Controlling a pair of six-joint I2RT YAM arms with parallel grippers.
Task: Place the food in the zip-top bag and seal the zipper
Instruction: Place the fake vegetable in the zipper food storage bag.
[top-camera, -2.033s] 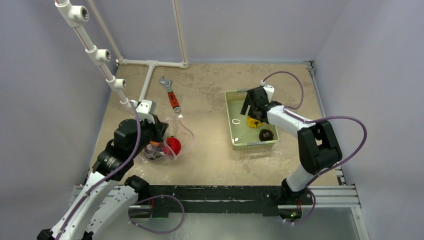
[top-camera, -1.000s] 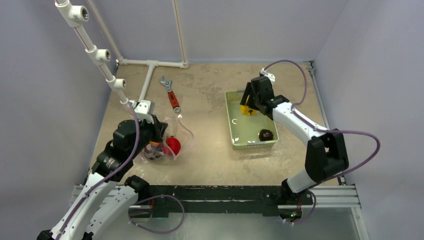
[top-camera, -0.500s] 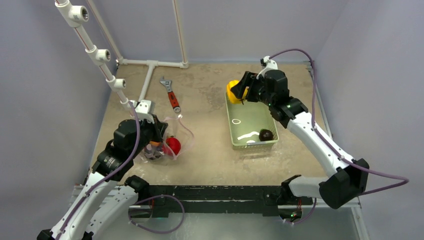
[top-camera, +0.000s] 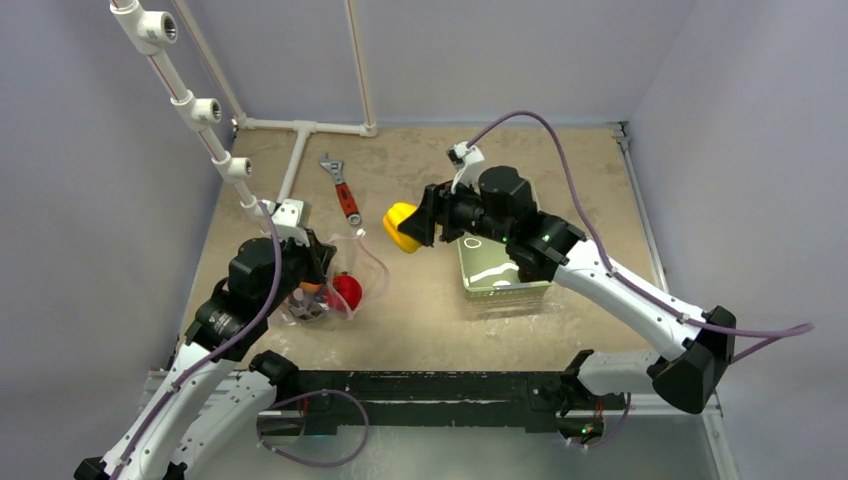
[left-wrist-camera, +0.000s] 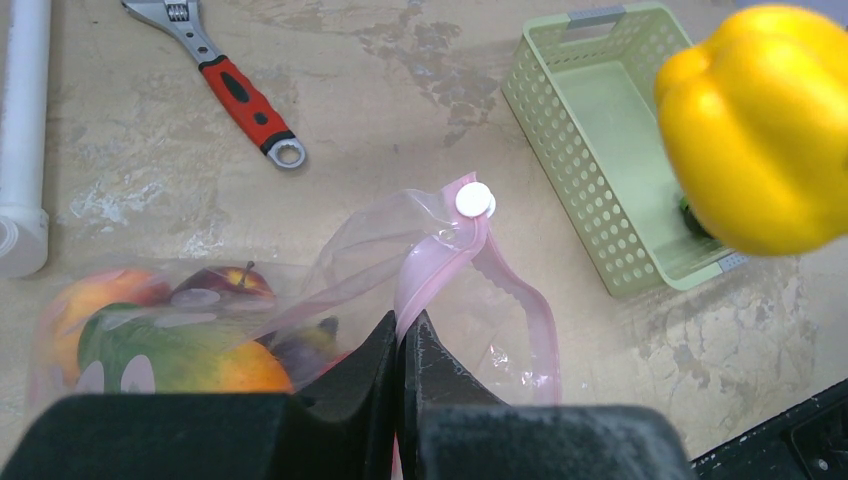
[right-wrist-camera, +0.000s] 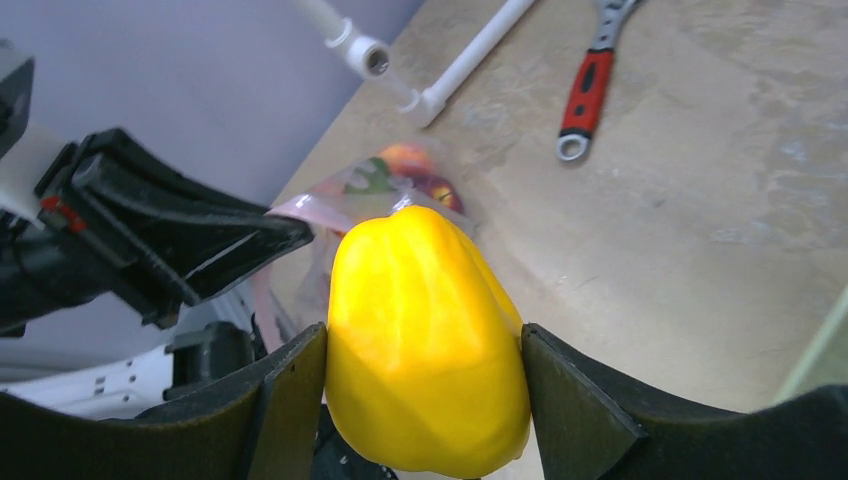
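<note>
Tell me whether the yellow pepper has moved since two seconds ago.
Yes. The yellow pepper, held in the right gripper, has left the green basket and travelled left toward the zip-top bag.

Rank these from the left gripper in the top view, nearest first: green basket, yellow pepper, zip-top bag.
1. zip-top bag, left side, pinched at its mouth by the left gripper.
2. yellow pepper, centre, held in the right gripper.
3. green basket, right side, partly under the right arm.

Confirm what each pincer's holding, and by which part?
The right pincer clamps the yellow pepper across its sides; the left pincer is shut on the zipper at the mouth of the zip-top bag.
</note>
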